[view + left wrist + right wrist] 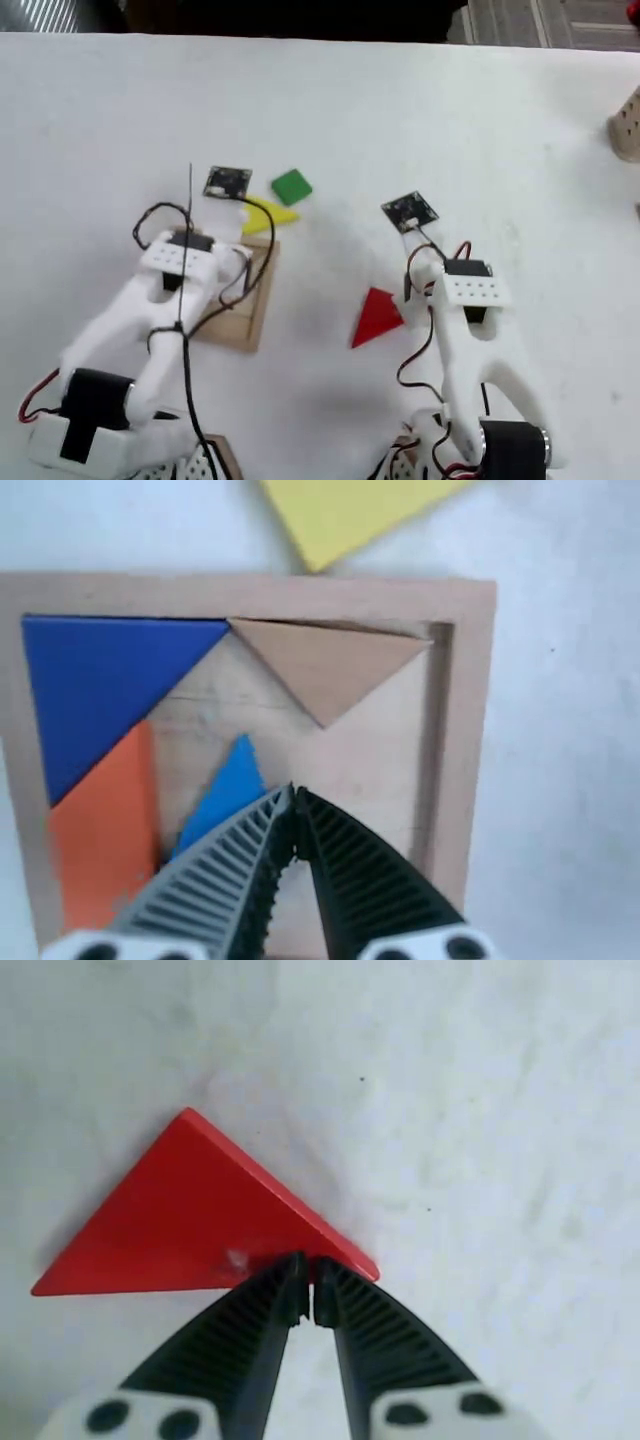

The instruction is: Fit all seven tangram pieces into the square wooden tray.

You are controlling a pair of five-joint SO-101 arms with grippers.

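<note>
One square wooden tray (470, 730). Seven tangram pieces: four in it, one dark blue triangle (95, 685), one orange piece (100, 830), one light blue piece (225, 795) and one tan triangle (325, 665); three on the worktop (500, 120), one yellow piece (268, 215), one green square (292, 186) and one red triangle (376, 316). Two arms: one left end effector (293, 798), one right end effector (305, 1265)

The tray (470, 730) is pale bare wood, matt, with faint grain on its floor, and the tan triangle (325, 665) inside looks the same unpainted wood, while the blue triangle (100, 680) beside it is smooth and matt. Now the red triangle (190, 1215): smooth, matt, one small scuff near its edge, on a white bench (480, 1110) that looks matt and faintly mottled. Left pincer (293, 800) and right pincer (308, 1272), both ribbed matt plastic.
</note>
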